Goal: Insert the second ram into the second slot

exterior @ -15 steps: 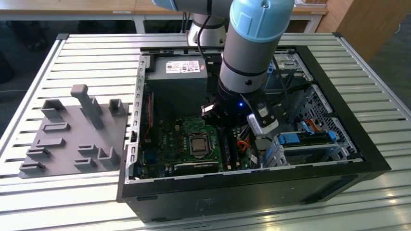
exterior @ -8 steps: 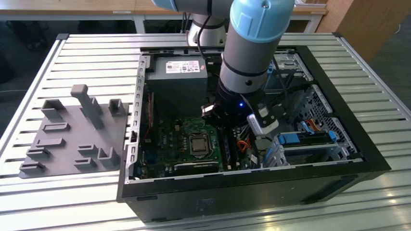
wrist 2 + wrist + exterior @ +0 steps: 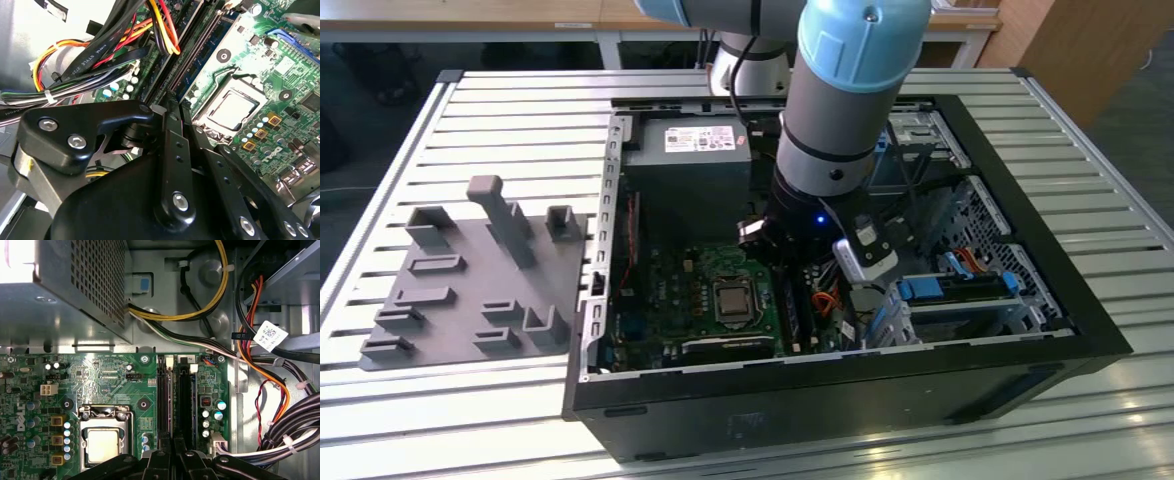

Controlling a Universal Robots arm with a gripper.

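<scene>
My gripper (image 3: 173, 442) hangs low inside the open computer case (image 3: 1067, 300), right over the memory slots (image 3: 186, 400) on the green motherboard (image 3: 700, 300). Its fingers stand pressed together, shut on nothing. I see a thin grey strip that runs along one slot below the fingertips. The neighbouring slot beside it looks dark. In the second wrist view the gripper (image 3: 177, 102) points down the same slot line. In the exterior view the gripper (image 3: 803, 292) sits at the exterior view's right of the processor socket (image 3: 727, 298).
Bundled cables (image 3: 270, 405) crowd one side of the slots, and the processor socket (image 3: 102, 440) lies on the other. The power supply (image 3: 687, 160) fills the case's far end. Light-blue drive brackets (image 3: 961, 290) sit at the exterior view's right. A grey fixture tray (image 3: 467, 290) lies outside the case.
</scene>
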